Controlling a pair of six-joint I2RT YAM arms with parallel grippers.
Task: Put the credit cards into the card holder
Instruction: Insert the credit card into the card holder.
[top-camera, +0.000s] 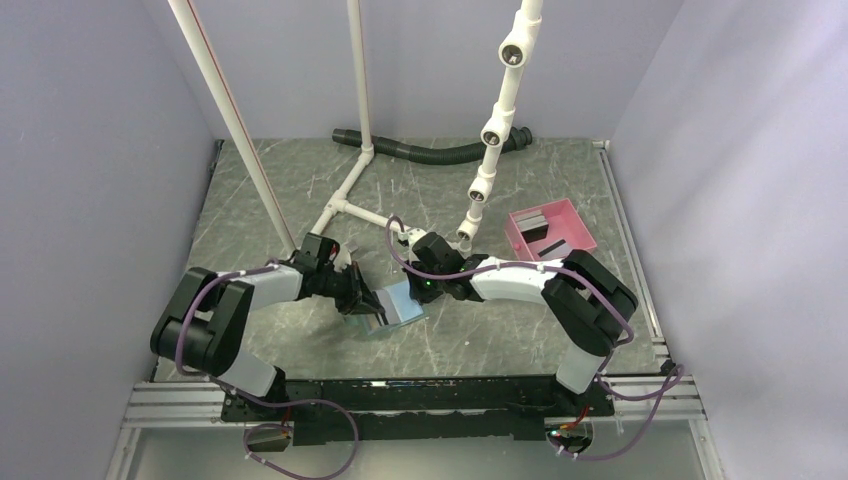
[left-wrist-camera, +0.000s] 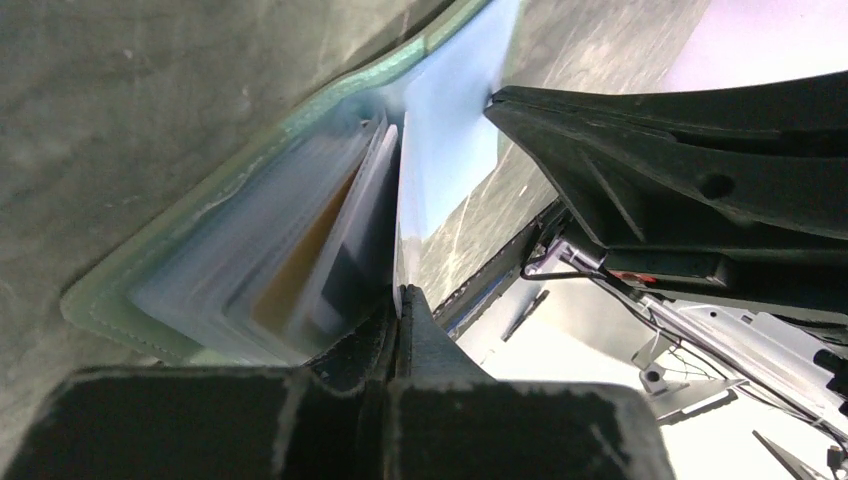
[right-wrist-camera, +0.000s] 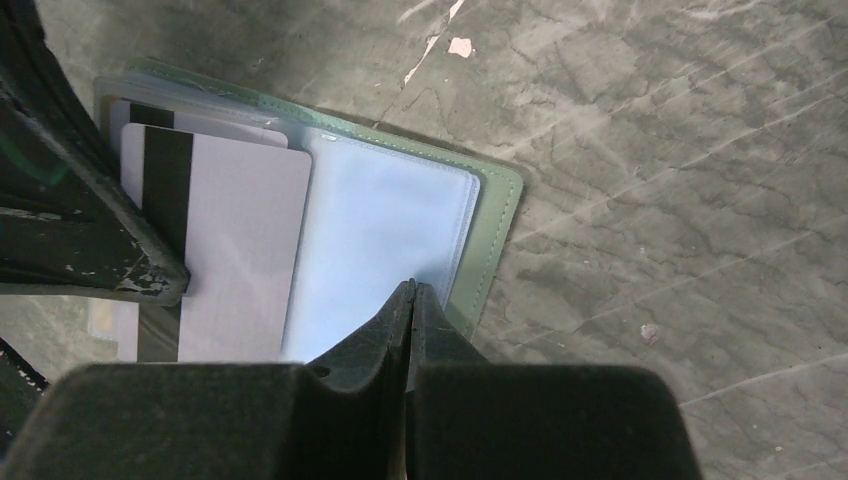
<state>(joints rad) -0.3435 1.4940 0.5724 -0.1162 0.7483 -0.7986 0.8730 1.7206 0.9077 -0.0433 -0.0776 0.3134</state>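
Observation:
The card holder (top-camera: 402, 313) lies open on the table between both arms, sage green outside (right-wrist-camera: 492, 240), pale blue inside. My left gripper (left-wrist-camera: 400, 296) is shut on a grey credit card with a black stripe, which stands upright; a tan credit card (left-wrist-camera: 296, 264) sits in the sleeves beside it. Another grey credit card with a black stripe (right-wrist-camera: 240, 250) lies on the holder's left half. My right gripper (right-wrist-camera: 410, 288) is shut, its tips over the blue right half, with nothing seen between them. More dark and grey cards (top-camera: 546, 237) lie in the pink tray (top-camera: 578, 216).
White pipe frames (top-camera: 352, 185) and a jointed white pipe (top-camera: 487, 150) stand on the table behind the arms. A black corrugated hose (top-camera: 430, 152) runs along the back. Walls close in left, right and rear. My right arm (left-wrist-camera: 700, 150) looms close over the left gripper.

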